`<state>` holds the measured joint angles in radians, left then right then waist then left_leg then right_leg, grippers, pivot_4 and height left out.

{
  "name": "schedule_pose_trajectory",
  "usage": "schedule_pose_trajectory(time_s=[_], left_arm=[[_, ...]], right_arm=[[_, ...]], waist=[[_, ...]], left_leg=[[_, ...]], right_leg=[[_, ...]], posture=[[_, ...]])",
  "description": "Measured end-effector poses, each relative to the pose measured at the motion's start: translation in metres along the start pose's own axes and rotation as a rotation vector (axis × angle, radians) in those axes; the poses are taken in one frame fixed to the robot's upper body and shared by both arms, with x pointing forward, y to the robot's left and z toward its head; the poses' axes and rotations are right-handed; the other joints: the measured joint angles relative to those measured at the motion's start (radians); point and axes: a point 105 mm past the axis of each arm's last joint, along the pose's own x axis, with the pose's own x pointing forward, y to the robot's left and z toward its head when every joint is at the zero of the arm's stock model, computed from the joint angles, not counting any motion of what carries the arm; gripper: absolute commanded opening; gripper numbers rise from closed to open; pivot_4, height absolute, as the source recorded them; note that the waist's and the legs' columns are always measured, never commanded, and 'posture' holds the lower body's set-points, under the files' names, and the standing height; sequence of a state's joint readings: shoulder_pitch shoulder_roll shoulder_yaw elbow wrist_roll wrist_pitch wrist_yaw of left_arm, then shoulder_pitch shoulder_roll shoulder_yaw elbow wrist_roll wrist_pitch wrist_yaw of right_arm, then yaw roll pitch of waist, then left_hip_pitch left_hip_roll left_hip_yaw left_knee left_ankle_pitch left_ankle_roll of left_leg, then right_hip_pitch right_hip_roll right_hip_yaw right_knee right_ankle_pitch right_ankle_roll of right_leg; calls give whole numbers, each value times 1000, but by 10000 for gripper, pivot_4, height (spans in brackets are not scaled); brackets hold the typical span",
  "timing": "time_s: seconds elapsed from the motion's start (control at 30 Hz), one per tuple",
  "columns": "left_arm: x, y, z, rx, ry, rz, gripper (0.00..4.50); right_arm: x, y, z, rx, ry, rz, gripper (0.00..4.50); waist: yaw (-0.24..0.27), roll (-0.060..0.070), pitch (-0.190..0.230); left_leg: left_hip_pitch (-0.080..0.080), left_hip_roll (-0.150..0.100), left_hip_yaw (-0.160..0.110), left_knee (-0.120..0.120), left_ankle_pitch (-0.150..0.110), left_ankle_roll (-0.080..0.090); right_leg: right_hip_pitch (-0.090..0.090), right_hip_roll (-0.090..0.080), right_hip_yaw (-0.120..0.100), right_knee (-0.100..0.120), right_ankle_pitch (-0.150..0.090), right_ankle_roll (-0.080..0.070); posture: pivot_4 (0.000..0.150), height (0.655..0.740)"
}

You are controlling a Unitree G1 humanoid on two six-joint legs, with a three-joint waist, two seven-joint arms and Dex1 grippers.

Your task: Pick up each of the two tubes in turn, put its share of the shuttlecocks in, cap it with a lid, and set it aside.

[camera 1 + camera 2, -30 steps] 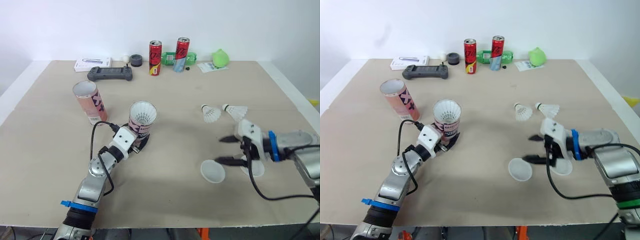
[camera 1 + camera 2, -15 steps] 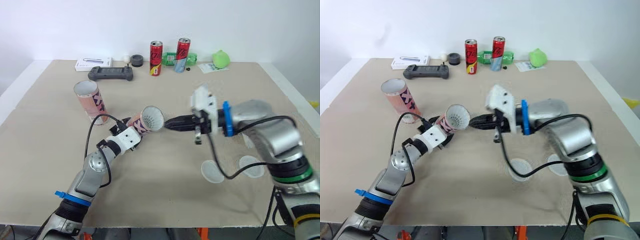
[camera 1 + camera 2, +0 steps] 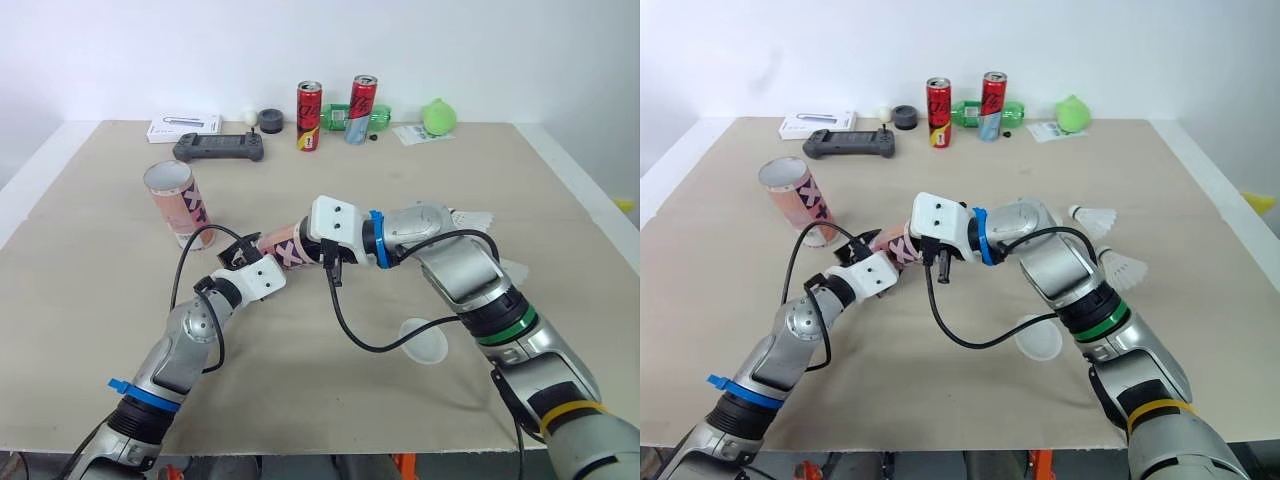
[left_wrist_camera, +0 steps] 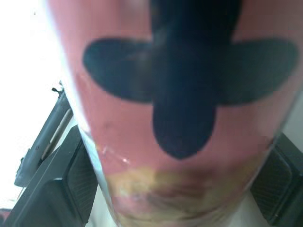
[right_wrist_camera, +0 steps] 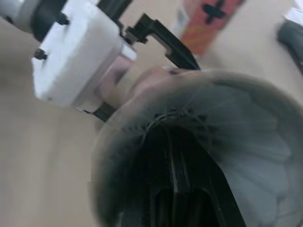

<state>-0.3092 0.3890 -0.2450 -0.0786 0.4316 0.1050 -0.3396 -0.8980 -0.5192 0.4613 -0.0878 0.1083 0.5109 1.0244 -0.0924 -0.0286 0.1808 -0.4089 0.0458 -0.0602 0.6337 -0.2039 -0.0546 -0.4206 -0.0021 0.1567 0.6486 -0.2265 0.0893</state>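
1. Lid [image 3: 425, 340]: white, flat on the tabletop [image 3: 300, 400], nearest the front edge and just beside the right forearm. Untouched; wanted once filling ends.

2. Left hand [image 3: 250, 256]: clamped on the lower end of the pink tube [image 3: 285, 250], which lies tilted almost level, mouth turned to the robot's right. In the left wrist view its pads [image 4: 71, 184] press on both sides of the tube wall.

3. Right hand [image 3: 310, 243]: at the tube's mouth, tip inside. It is shut. In the right wrist view a feather skirt [image 5: 246, 142] lines the mouth, so a shuttlecock is probably being seated.
   Handling note: keep the right hand in line with the tube's axis, press on the cork rather than the feathers, and hold the left grip firm against the push. Draw out straight, so that the skirt is not dragged back.

4. Near shuttlecock [image 3: 1123, 268] and far shuttlecock [image 3: 1092, 214]: loose on the tabletop beyond the right arm, apart from each other.

5. Second tube [image 3: 178, 205]: pink, upright, mouth open, well apart to the left.

6. Far edge: game controller [image 3: 220, 148], white box [image 3: 185, 126], red can [image 3: 310, 102], taller can [image 3: 362, 95]. Not part of the job.
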Motion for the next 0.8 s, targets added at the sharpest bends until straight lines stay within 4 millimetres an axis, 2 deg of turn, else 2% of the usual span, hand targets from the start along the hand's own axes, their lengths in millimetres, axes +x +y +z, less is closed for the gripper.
schedule_pose_trajectory(time_s=[0.17,0.37,0.5,0.6,0.7,0.8], left_arm=[[-1,-1,-1,2,2,-2,39830],[-1,-2,-1,5,-4,-7,39830],[-1,-2,-1,6,-7,-9,39830],[0,-3,1,2,-12,-9,39830],[-1,-4,1,-1,-15,-10,39830],[0,-5,3,-11,-21,-10,39830]], right_arm=[[-6,3,5,10,-27,9,788],[13,-1,-3,8,0,-10,788],[14,-3,-1,-3,-4,-9,788],[3,-5,4,19,-37,-3,788],[-21,-10,14,5,-73,-17,788],[-43,-3,15,20,-87,10,788]], waist=[[8,0,0],[7,0,0],[8,0,0],[10,0,0],[13,0,0],[15,0,0]], left_leg=[[1,0,0,0,0,0],[2,0,0,0,0,0],[1,0,0,0,0,0],[1,0,0,0,0,0],[1,0,0,0,0,0],[1,0,0,-1,0,0]], right_leg=[[0,0,0,0,-1,0],[0,0,-1,0,0,0],[0,0,-1,0,0,0],[0,0,-1,0,0,0],[0,0,-1,0,-1,0],[0,0,-1,0,-2,0]], posture=[[1500,7400],[1500,7400],[1500,7400],[1500,7400],[1500,7400],[1500,7400]])
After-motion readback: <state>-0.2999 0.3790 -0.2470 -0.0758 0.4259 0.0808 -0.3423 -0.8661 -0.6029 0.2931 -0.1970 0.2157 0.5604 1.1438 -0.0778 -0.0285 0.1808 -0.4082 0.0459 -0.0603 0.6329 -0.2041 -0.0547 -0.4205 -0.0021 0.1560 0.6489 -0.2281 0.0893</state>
